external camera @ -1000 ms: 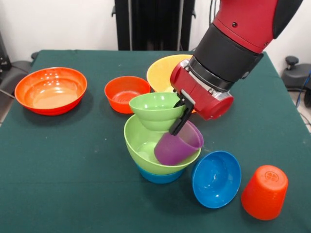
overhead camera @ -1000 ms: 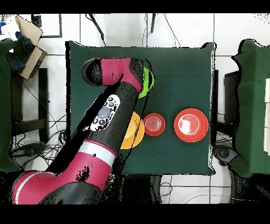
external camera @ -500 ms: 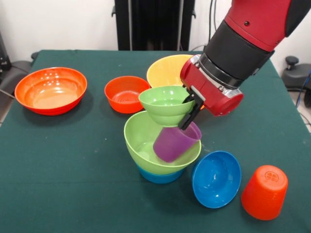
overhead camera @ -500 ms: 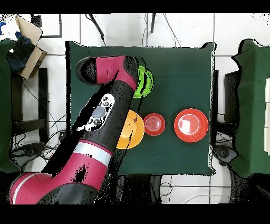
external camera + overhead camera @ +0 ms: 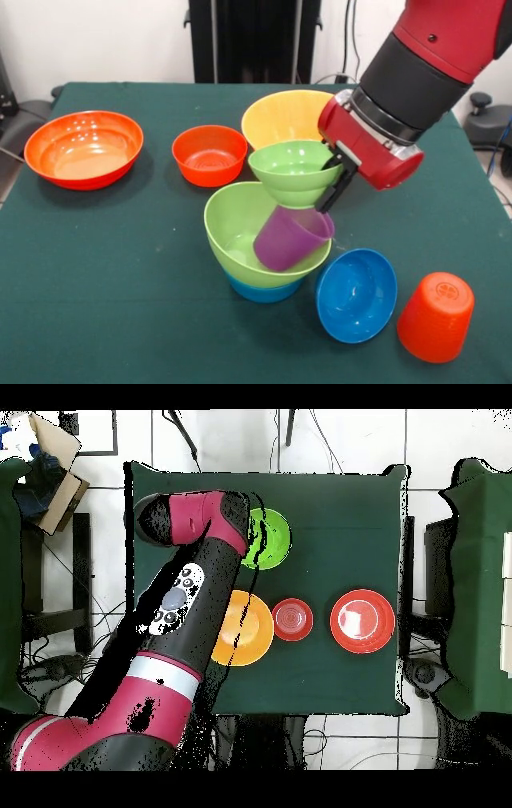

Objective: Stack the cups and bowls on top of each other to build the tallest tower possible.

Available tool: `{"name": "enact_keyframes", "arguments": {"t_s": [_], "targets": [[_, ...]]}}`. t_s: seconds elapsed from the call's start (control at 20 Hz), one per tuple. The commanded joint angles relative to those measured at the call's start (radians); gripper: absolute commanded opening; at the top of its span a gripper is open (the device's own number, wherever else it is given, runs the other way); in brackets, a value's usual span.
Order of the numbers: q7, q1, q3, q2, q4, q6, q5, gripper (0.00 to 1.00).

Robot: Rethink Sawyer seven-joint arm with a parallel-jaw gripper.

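My gripper is shut on the rim of a small light green bowl and holds it in the air, tilted, just above a purple cup. The purple cup lies tilted inside a large light green bowl, which is nested on a light blue bowl; this tower base shows partly in the overhead view. An orange-red cup stands upside down at the front right. The yellow cup is out of view. In the overhead view the arm hides my gripper.
A dark blue bowl leans tilted beside the tower. A yellow-orange bowl, a medium red-orange bowl and a large red-orange bowl stand behind and to the left; they also show overhead: yellow-orange, medium, large.
My gripper has carried the small green bowl to the right in the front view, over the purple cup. The purple cup has shifted slightly inside the large green bowl.
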State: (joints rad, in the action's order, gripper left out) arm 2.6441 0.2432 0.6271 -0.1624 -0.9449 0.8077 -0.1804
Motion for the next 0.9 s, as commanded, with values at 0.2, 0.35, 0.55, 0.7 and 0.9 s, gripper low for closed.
{"name": "enact_keyframes", "arguments": {"t_s": [0.2,0.35,0.55,0.7,0.9], "targets": [[0.148,0.03,-0.119,0.039,-0.023,0.001,-0.044,0.0],[0.152,0.03,-0.119,0.044,-0.032,-0.032,-0.048,0.0],[0.161,0.033,-0.111,0.055,-0.032,-0.068,-0.049,0.0],[0.156,0.029,-0.115,0.06,-0.041,-0.112,-0.048,0.0],[0.155,0.028,-0.112,0.068,-0.05,-0.158,-0.047,0.0]]}}
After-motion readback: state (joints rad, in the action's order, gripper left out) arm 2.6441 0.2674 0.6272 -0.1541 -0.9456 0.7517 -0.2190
